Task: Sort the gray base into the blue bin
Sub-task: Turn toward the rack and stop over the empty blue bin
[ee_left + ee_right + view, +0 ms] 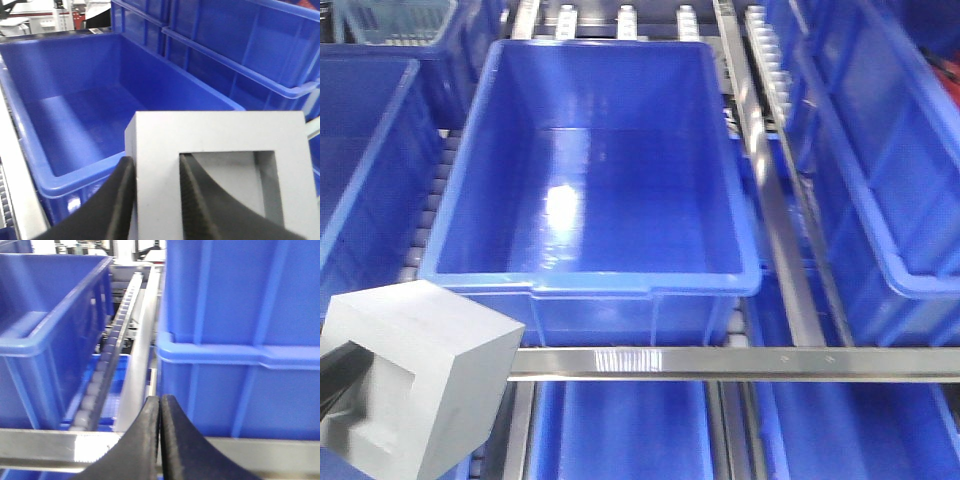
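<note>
Exterior front-facing view: the blue bin fills the centre of the frame. It is deep and glossy, with a thick rolled rim, and nothing lies on its floor. More blue totes stand close on both sides and on the level below. A paler lattice basket shows at the top left corner. A bright metal rail crosses just in front of the bin's near wall.

The gray base sits at lower left, outside the bin, before its near left corner and overlapping the rail's left end. It is off the shelf, carried by the left gripper, seen there only as a dark sliver.

In the left wrist view the left gripper is clamped on the gray base. One finger lies on the outer face and the other inside the square recess, pinching that wall. The bin lies open beyond.

In the right wrist view the right gripper has its fingers pressed together on nothing, facing a roller track between totes.
</note>
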You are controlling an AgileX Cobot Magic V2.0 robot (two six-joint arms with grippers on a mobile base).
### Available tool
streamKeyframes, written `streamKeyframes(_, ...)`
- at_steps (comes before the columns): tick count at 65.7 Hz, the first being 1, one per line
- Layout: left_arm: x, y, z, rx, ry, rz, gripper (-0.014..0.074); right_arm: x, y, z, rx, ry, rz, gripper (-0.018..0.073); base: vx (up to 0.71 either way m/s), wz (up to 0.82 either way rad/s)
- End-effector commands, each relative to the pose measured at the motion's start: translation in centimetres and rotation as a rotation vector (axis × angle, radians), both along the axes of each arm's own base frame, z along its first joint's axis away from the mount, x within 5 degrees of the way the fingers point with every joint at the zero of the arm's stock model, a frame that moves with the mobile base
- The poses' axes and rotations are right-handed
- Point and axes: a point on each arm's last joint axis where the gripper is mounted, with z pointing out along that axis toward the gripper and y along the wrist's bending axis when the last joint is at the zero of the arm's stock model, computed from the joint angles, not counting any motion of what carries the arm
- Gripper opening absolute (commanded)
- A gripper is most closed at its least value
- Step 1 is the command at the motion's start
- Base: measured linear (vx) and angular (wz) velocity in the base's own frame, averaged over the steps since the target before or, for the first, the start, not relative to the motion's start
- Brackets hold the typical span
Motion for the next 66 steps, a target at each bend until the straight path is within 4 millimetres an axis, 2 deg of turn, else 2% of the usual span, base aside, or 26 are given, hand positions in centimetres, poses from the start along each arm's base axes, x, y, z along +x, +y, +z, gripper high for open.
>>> streamKeyframes(1,-0.01,-0.07,2.08,-0.088,-0.109,-0.007,-0.0006,-0.01,0.02,0.22,-0.011,-0.071,0.002,-0.0009,0.09,0.19)
streamKeyframes(66,-0.01,-0.07,2.08,-0.088,-0.109,-0.007,-0.0006,-0.01,0.02,0.22,-0.011,-0.071,0.002,-0.0009,0.11,0.02)
